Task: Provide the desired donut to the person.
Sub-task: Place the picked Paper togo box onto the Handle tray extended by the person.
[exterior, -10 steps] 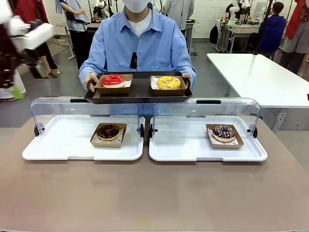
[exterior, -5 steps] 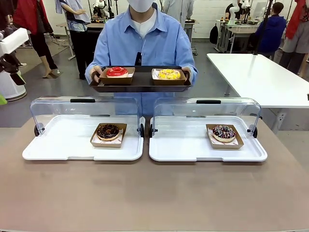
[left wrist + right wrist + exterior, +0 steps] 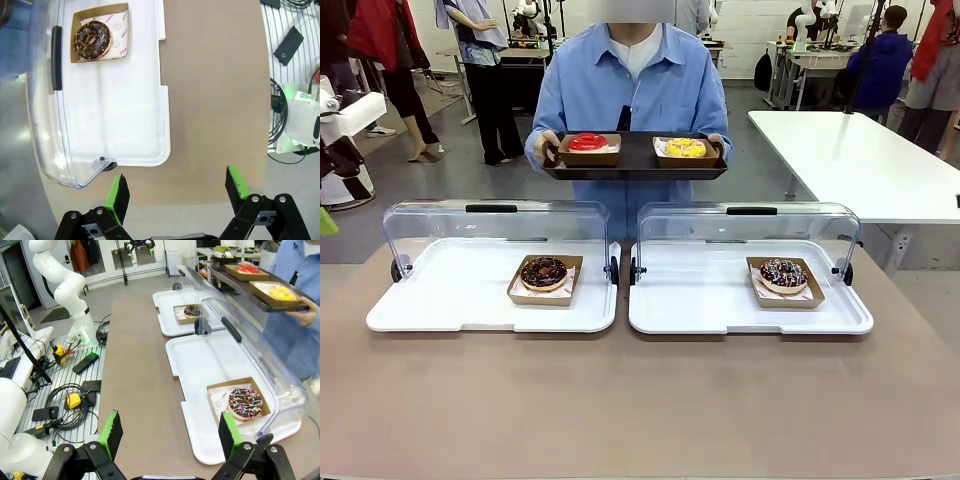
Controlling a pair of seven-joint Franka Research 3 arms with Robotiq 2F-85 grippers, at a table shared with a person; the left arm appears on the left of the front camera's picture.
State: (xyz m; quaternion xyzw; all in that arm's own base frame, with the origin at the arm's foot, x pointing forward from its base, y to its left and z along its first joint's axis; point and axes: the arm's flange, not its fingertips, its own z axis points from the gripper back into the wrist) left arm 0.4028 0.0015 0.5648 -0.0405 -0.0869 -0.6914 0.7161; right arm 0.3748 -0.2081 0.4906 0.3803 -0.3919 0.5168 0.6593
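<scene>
Across the table stands the person [image 3: 630, 85] in a light blue shirt, both hands holding a dark tray [image 3: 635, 158] with a red donut [image 3: 587, 142] and a yellow donut [image 3: 684, 147] in brown boxes. A chocolate donut [image 3: 544, 271] sits in the left white tray [image 3: 450, 300]; it also shows as the chocolate donut [image 3: 92, 39] in the left wrist view. A sprinkled donut [image 3: 783, 273] lies in the right white tray [image 3: 700, 300] and shows as the sprinkled donut [image 3: 245, 402] in the right wrist view. My left gripper [image 3: 177, 190] and right gripper [image 3: 170, 432] hover open and empty off the trays' near ends.
Both trays carry clear domed lids [image 3: 495, 225] swung open toward the far side. Brown tabletop [image 3: 640, 400] lies bare in front of the trays. Cables and small boxes [image 3: 75, 400] lie on a metal platform beside the table. A white table [image 3: 860, 160] stands back right.
The person has stepped back from the table, lifting the dark tray higher and shifting slightly right. The white arm at the left edge has drawn further out of the picture.
</scene>
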